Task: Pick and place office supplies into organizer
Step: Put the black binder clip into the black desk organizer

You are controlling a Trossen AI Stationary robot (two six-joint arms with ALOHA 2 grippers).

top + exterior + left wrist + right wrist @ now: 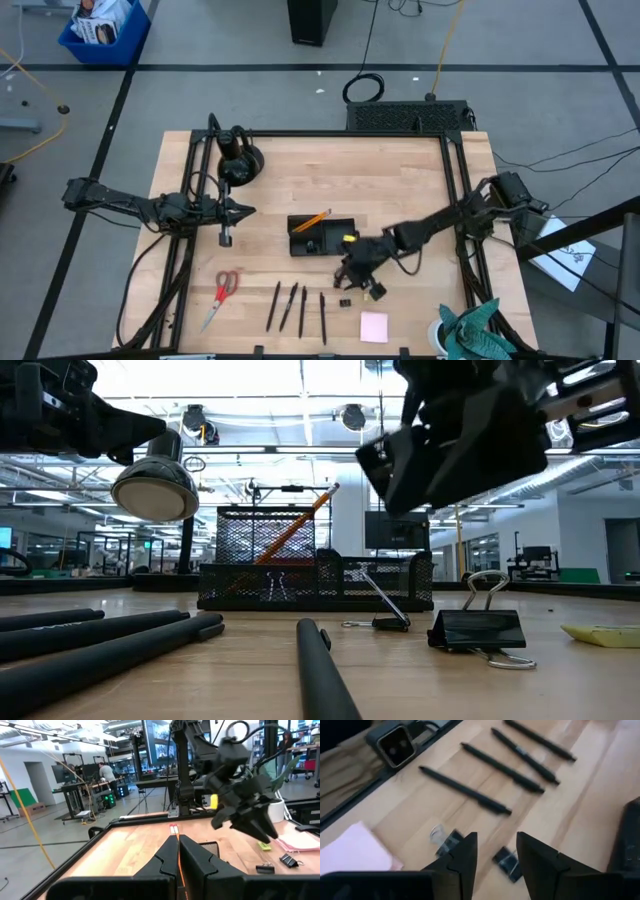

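Binder clips on bare wood between organizer and pink notepad. Right gripper hovers above, fingers spread, empty. Centre over one clip, descend straight, pinch body. Left gripper pressed together, parked near left edge.

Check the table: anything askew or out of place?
One thing: the orange pencil sits tilted in the organizer, its end sticking past the rim. The pens, scissors, clips and notepad lie loose but undamaged.
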